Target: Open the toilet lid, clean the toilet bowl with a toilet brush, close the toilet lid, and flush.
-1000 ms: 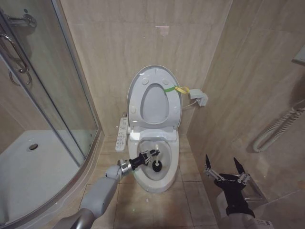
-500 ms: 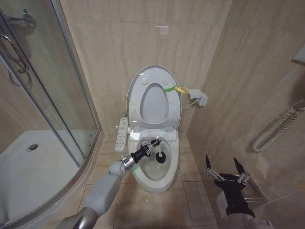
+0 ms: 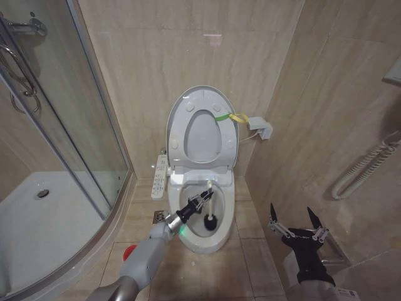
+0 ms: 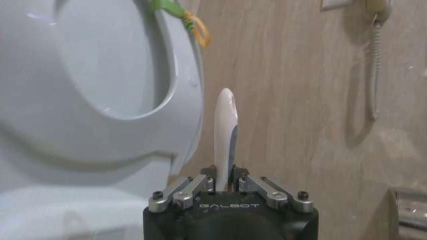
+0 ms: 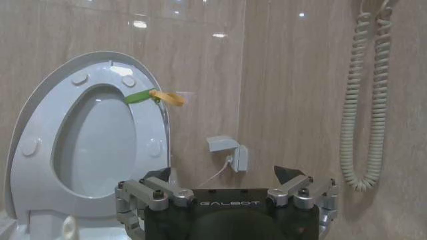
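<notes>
The toilet lid (image 3: 202, 93) stands raised against the wall with the ring seat (image 3: 178, 135) up in front of it; a yellow-green strap (image 3: 230, 116) hangs from its edge. Below lies the open white toilet bowl (image 3: 191, 235). My left gripper (image 3: 200, 201) is shut on the white stick handle of the toilet brush (image 3: 210, 220), whose dark head is down inside the bowl. In the left wrist view the handle (image 4: 225, 125) rises from between the closed fingers of the left gripper (image 4: 225, 182). My right gripper (image 3: 294, 219) hangs open low to the right of the toilet, also as right gripper (image 5: 223, 175).
A red holder cup (image 3: 129, 252) sits on the floor left of the bowl. The long button panel (image 3: 160, 177) runs along the toilet's left side. A glass shower enclosure (image 3: 69, 138) fills the left. A wall box (image 3: 262, 129) and coiled hose (image 3: 363, 166) are on the right.
The brush head moved toward the back of the bowl and then returned toward the front. The left arm shifted, and the red cup now shows on the floor.
</notes>
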